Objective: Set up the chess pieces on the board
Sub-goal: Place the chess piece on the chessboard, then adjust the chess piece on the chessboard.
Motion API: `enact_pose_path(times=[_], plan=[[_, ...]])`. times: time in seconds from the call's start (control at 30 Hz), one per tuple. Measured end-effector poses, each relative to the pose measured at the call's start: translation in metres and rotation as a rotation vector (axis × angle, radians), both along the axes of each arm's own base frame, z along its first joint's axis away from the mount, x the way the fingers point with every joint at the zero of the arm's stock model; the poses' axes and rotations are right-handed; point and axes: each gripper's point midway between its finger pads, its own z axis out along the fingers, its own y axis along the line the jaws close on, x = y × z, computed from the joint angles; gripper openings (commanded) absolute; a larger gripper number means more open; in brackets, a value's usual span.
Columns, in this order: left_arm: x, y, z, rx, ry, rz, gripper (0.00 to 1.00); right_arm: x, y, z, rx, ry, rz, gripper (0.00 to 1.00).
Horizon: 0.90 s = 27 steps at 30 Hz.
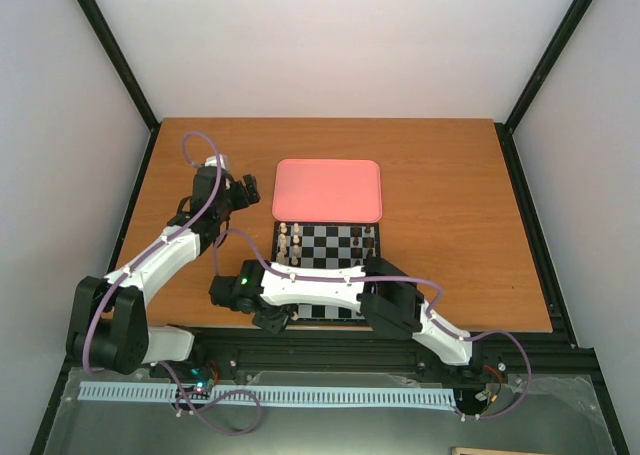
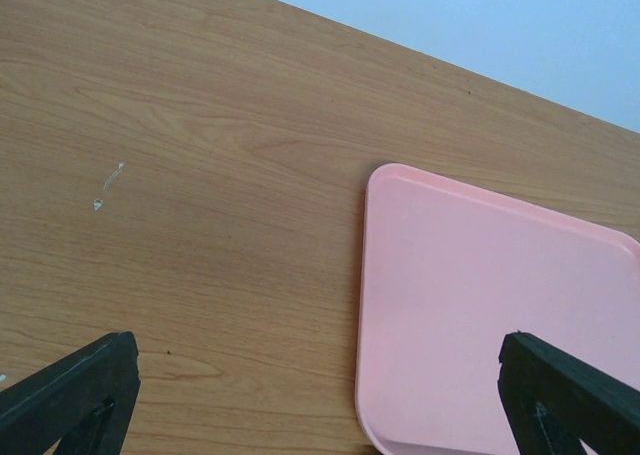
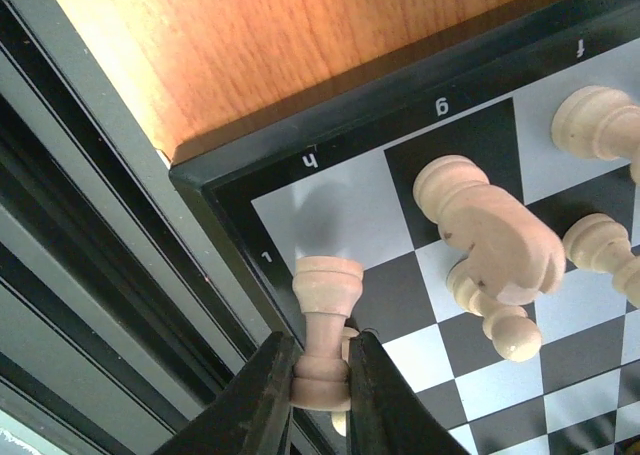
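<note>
The board [image 1: 330, 237] lies in front of the pink tray [image 1: 328, 189]. Cream chess pieces [image 1: 286, 241] stand along its left side and dark pieces [image 1: 368, 239] along its right side. My right gripper [image 1: 278, 318] is at the board's near left corner. In the right wrist view the right gripper [image 3: 321, 353] is shut on the top of a cream rook [image 3: 327, 305], held over the white corner square [image 3: 330, 220]. A cream knight [image 3: 490, 230] stands on the neighbouring square, with pawns [image 3: 500, 320] behind it. My left gripper [image 1: 247, 191] [image 2: 320, 405] is open and empty, left of the tray.
The pink tray [image 2: 490, 315] has nothing on it and lies just right of my left gripper. The black frame rail [image 3: 90, 275] runs along the table's front edge, close beside the board's corner. The right arm lies across the near edge of the board.
</note>
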Motion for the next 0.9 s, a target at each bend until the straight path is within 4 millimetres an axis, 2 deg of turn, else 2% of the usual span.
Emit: enact_pose_path(times=[0.43,0.6,0.9], plan=[[0.0003,0.0001,0.0003,-0.001,-0.003,0.0,1.0,0.0011,-0.0016,0.0027,-0.011,-0.006,0.005,0.23],[0.0005,0.0007,0.0003,-0.001,-0.003,0.002,1.0,0.0015,-0.0003,0.0038,-0.01,-0.009,0.007,0.28],[0.0005,0.0006,0.0004,-0.001,-0.004,0.002,1.0,0.001,0.0058,0.0082,0.013,-0.009,0.012,0.27]])
